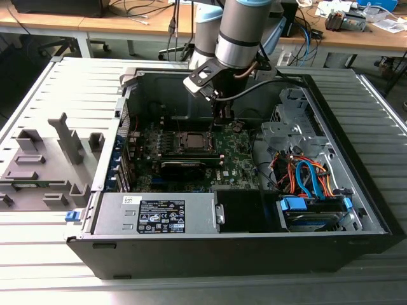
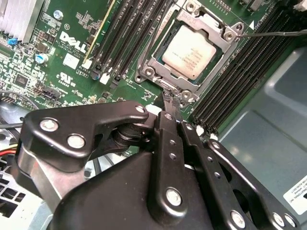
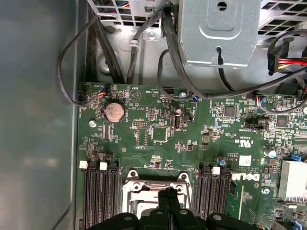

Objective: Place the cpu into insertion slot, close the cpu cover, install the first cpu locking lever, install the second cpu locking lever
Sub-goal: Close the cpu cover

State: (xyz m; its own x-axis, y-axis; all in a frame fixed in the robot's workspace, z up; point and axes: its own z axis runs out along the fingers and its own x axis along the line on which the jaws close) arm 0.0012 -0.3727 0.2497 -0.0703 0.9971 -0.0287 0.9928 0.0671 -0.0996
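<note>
The cpu (image 2: 189, 51), in the second wrist view, lies framed by the cpu cover (image 2: 211, 21) just ahead of the gripper (image 2: 168, 100), whose fingers are pressed together. In the exterior view the gripper hangs just beside the insertion slot (image 1: 193, 141).

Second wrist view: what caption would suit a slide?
Black claw beside the metal frame around a silvery chip on a green circuit board.

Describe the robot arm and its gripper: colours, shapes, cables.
The silver-grey cylindrical arm has pale blue joint caps and a black ring; a black cable curves off its wrist. The glossy black metal gripper has rounded linkage plates with silver screws, narrowing to a slim tip.
</note>
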